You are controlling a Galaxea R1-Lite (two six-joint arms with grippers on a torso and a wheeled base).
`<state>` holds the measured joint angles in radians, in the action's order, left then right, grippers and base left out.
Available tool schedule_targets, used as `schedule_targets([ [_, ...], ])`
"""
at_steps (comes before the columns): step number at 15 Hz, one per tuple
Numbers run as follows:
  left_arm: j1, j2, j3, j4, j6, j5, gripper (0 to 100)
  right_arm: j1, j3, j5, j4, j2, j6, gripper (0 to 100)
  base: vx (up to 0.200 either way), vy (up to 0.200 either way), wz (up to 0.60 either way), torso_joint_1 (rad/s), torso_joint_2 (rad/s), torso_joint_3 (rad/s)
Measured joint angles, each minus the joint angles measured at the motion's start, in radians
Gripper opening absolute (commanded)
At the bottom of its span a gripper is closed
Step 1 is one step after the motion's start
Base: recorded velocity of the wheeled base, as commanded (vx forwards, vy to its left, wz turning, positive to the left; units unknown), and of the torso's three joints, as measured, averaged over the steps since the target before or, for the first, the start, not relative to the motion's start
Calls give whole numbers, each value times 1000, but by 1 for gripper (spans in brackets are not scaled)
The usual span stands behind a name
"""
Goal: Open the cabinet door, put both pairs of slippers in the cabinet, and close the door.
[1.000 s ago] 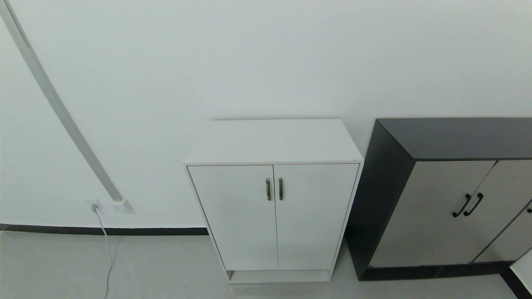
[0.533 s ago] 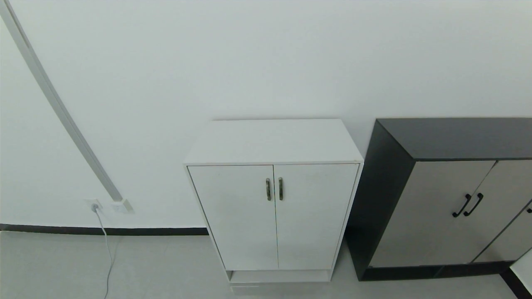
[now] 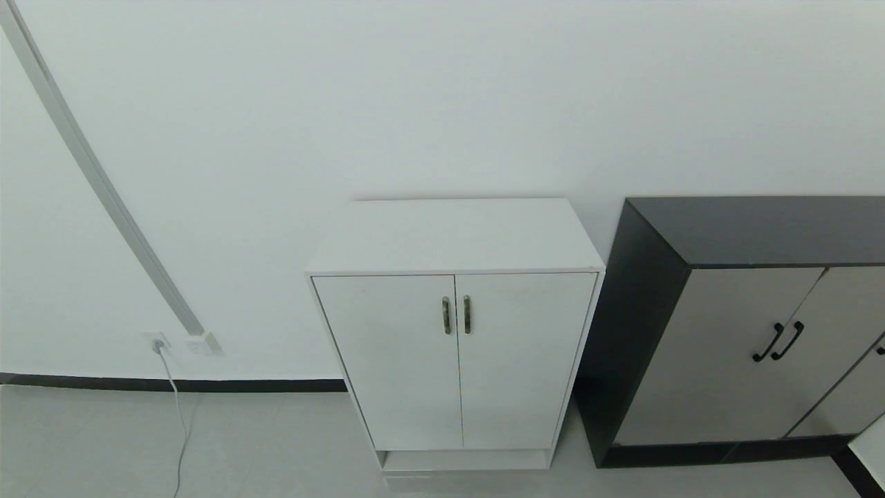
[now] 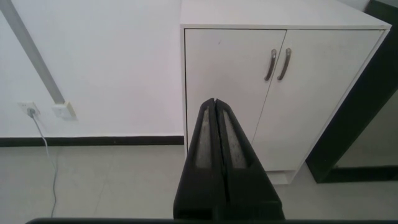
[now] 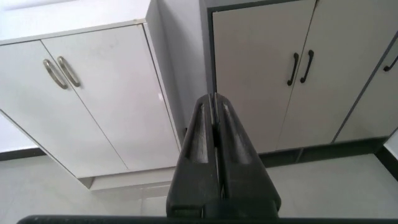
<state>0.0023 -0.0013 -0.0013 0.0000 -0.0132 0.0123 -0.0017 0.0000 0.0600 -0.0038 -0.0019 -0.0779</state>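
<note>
A white two-door cabinet [image 3: 453, 346] stands against the wall, both doors closed, with two metal handles [image 3: 456, 315] side by side at the middle seam. The same white cabinet [image 4: 280, 93] lies ahead of my left gripper [image 4: 215, 102], which is shut with nothing in it and well short of the doors. My right gripper [image 5: 215, 99] is shut and holds nothing too; the white cabinet [image 5: 93, 106] and its handles [image 5: 61, 73] sit off to one side of it.
A black cabinet with grey doors [image 3: 747, 325] and black handles stands directly right of the white one. A wall socket with a cable [image 3: 166, 360] hanging to the floor is at the left, below a slanted wall conduit [image 3: 90, 173]. Grey floor [image 3: 138, 443] lies in front.
</note>
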Motion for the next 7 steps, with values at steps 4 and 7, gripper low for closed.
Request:
schedule_targets([
  [4, 0, 0, 0, 0, 0, 0, 0, -1, 0, -1, 0, 0, 3, 0, 0, 0, 0, 0, 0, 0],
  [7, 0, 0, 0, 0, 0, 0, 0, -1, 0, -2, 0, 0, 6, 0, 0, 0, 0, 0, 0, 0],
])
